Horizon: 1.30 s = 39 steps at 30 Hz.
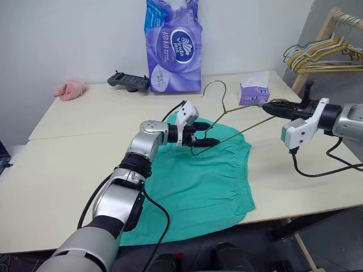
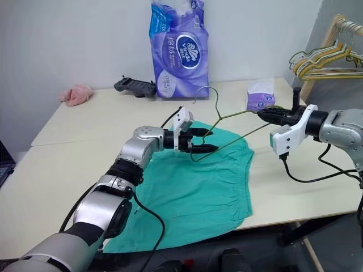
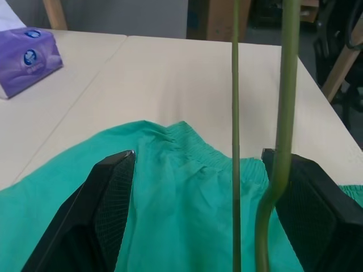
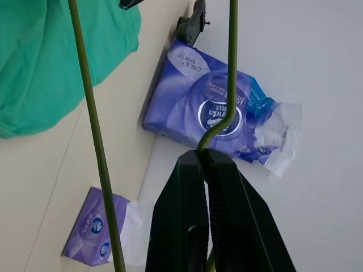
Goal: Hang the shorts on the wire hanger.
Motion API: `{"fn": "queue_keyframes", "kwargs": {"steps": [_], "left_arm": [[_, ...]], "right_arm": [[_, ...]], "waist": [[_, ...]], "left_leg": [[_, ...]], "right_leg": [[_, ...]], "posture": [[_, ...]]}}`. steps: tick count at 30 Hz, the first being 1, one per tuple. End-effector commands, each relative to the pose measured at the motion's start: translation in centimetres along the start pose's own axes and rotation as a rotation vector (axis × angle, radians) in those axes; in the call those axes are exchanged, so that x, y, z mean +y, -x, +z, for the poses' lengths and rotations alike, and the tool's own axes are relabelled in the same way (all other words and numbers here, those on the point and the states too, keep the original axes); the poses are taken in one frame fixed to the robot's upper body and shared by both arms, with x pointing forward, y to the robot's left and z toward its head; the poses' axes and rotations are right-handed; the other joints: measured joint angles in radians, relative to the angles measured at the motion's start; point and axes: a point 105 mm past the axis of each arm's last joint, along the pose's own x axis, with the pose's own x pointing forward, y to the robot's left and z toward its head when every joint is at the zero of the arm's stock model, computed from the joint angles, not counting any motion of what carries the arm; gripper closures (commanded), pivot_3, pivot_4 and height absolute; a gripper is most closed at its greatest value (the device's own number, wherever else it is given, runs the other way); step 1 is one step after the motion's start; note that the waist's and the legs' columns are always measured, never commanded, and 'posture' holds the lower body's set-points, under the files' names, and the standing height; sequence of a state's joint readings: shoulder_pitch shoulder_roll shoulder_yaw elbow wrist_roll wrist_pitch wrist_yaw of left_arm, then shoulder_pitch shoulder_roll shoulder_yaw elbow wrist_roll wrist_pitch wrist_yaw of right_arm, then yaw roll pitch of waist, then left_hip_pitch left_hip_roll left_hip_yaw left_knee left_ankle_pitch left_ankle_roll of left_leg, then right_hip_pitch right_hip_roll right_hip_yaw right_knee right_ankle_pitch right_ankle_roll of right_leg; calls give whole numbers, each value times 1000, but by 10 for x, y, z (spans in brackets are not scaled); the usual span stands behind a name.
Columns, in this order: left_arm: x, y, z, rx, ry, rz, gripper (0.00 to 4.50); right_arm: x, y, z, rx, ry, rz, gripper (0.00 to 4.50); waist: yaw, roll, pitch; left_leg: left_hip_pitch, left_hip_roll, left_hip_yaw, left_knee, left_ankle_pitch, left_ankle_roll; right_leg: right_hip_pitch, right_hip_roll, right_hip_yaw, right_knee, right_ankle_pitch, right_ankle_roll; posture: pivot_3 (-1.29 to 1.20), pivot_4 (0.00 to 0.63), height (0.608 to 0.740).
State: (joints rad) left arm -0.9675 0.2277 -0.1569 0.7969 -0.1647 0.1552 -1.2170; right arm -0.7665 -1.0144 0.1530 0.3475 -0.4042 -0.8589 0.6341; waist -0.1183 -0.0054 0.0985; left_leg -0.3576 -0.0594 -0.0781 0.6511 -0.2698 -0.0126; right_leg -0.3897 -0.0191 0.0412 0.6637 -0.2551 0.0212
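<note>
Thin, stiff wire hanger [image 1: 227,122] over limp, light shorts [image 1: 198,187] on counter [image 1: 74,153].
Right gripper [image 1: 271,107] clamped on hanger corner; left gripper [image 1: 205,134] spread wide around opposite corner; best pinched at waistband.

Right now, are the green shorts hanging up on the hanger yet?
Not yet. Done: the right gripper is shut on one corner of the wire hanger and holds it up over the table. In hand: the open left gripper sits at the hanger's other corner, its wire between the fingers. Left: the shorts lie flat on the table and must go onto the hanger.
</note>
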Motion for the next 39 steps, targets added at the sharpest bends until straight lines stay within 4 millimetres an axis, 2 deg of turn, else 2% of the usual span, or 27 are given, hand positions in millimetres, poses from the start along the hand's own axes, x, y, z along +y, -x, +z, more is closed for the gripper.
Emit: {"fn": "queue_keyframes", "kwargs": {"steps": [1,13,16,26,27,33,37,39], "left_arm": [[-10,-2,4,22,-35,-78,707],[-7,4,-10,105,-61,-59,707],[-6,4,-10,102,-61,-53,1256],[-6,4,-9,102,-60,-64,4337],[-7,5,-9,101,-60,-68,4492],[-6,4,-9,107,-89,-61,4492],[-1,1,-5,102,-127,-17,4492],[3,0,-3,100,-130,11,4500]], "right_arm": [[-26,0,3,-16,53,-66,4485],[-39,-3,2,-26,87,-85,4485],[-40,-4,4,-30,87,-90,4500],[-40,-3,3,-26,86,-92,4500],[-40,-3,2,-24,85,-92,4500],[-38,-4,0,-11,79,-86,4500],[-28,-4,-2,2,56,-48,4500],[-23,-4,-2,3,32,-25,3966]], "waist": [[-1,0,0],[-10,0,0],[-13,0,0],[-20,0,0],[-20,0,0],[-22,0,0],[-21,0,0],[-21,0,0]], "left_leg": [[0,0,0,0,0,0],[0,0,-1,0,0,0],[0,0,-1,0,0,0],[0,0,-1,0,0,0],[-1,0,-1,0,0,0],[0,0,-1,0,0,0],[-1,0,-1,0,0,0],[-1,0,-1,0,0,0]], "right_leg": [[0,0,0,0,0,0],[0,0,0,0,0,0],[0,0,0,0,0,0],[0,0,0,0,0,0],[0,0,-1,0,0,0],[0,0,0,0,0,0],[0,-1,0,0,0,0],[0,-1,0,0,0,0]], "posture": [[-183,34,740],[-175,31,740],[-175,30,740],[-180,32,740],[-180,33,740],[-181,34,740],[-179,33,740],[-179,35,740]]}}
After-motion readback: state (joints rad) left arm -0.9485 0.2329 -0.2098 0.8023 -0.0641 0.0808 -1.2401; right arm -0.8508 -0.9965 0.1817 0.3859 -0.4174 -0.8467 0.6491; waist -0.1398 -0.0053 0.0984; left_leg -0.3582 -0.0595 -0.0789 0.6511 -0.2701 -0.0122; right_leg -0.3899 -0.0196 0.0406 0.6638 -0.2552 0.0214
